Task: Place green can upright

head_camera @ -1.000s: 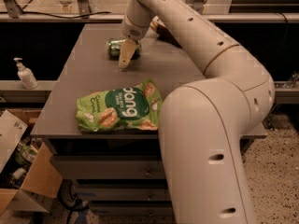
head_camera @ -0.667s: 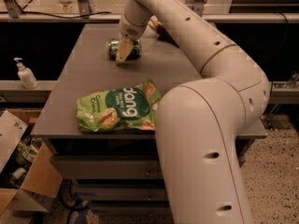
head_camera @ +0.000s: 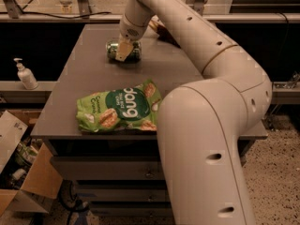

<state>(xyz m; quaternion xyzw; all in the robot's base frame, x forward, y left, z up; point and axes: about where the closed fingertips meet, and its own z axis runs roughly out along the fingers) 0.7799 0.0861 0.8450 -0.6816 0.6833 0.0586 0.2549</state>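
The green can [head_camera: 112, 50] lies on its side at the far middle of the grey table [head_camera: 79, 78], its silver end facing left. My gripper [head_camera: 124, 49] reaches down from the white arm and sits right at the can, covering the can's middle. The can is not lifted; it rests on the tabletop.
A bright green "dang" snack bag [head_camera: 119, 108] lies flat near the table's front edge. A brown object [head_camera: 161, 29] sits at the back behind my arm. My arm's big elbow [head_camera: 206, 139] fills the right foreground. A soap bottle [head_camera: 26, 74] and cardboard box [head_camera: 23, 186] are at the left.
My gripper has shifted slightly left along the can and stays right at it. The can still lies on its side in the same place.
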